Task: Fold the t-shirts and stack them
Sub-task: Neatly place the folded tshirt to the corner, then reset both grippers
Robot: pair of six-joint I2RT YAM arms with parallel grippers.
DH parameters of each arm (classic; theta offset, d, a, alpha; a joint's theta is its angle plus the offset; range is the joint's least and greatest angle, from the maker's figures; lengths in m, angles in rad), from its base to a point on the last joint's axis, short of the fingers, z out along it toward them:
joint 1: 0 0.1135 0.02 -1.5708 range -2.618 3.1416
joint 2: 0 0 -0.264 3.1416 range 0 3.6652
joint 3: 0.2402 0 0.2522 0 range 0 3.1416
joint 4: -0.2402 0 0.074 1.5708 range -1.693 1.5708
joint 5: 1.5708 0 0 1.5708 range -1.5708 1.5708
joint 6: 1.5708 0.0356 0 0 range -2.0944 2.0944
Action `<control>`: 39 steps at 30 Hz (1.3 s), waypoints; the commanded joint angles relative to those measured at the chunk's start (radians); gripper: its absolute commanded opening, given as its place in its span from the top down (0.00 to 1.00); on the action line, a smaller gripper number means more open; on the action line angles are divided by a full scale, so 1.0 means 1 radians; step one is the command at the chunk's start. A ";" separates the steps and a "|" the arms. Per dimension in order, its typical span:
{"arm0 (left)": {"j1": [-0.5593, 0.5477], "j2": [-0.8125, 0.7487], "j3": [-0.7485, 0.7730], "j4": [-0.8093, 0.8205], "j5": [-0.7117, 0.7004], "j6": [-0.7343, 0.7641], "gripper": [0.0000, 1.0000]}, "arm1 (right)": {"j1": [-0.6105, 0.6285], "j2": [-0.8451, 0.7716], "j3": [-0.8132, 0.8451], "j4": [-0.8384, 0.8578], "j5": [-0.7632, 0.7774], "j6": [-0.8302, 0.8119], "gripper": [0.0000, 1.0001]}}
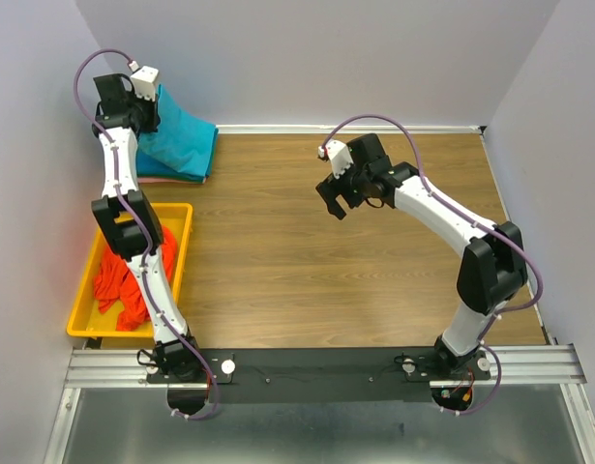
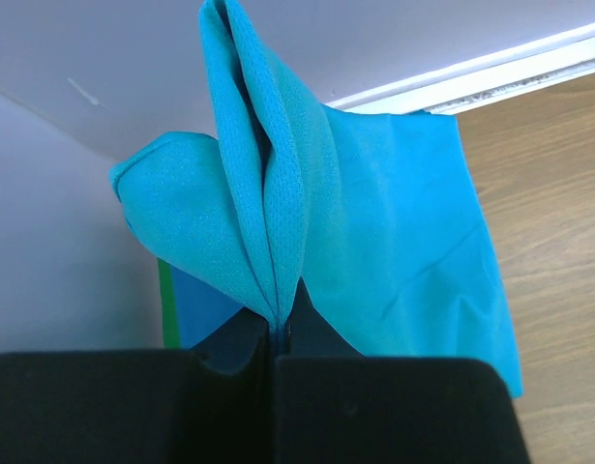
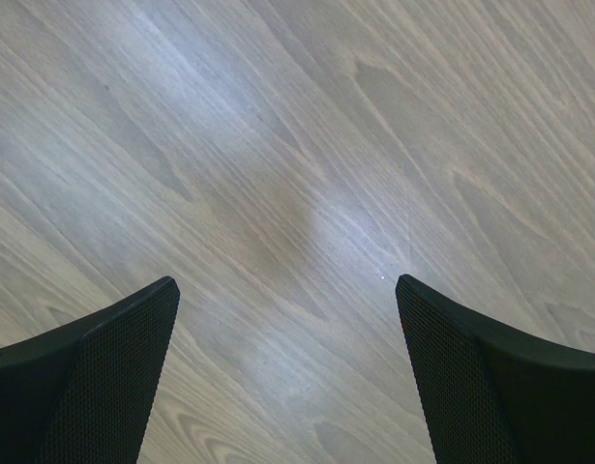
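Left arm (image 1: 154,285) hides part of orange-red t-shirts (image 1: 113,280) in tray (image 1: 94,330); teal t-shirt (image 2: 394,222) edge buried between jaws.

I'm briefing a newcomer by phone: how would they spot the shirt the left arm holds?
Go to the table's far left corner. The teal t-shirt there rises to a peak, pinched in the left gripper; the orange-red cloth lies heaped in a yellow tray.

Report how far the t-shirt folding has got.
Done: cloth layers show beneath the teal t-shirt at the far-left corner, apparently a started stack. In hand: the left gripper is shut on that shirt's fold; the right gripper hangs open, empty. Left: orange-red t-shirts sit crumpled in the yellow tray.
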 commanded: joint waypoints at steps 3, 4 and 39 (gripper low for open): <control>0.006 0.053 0.036 0.046 -0.052 0.045 1.00 | -0.004 0.024 0.022 -0.032 0.009 0.001 0.00; 0.006 0.061 0.033 0.054 -0.060 0.045 1.00 | -0.002 0.024 0.022 -0.033 0.009 -0.001 0.00; -0.234 -0.534 -0.413 -0.048 -0.138 0.088 0.02 | -0.287 -0.150 -0.125 -0.047 -0.138 0.111 0.00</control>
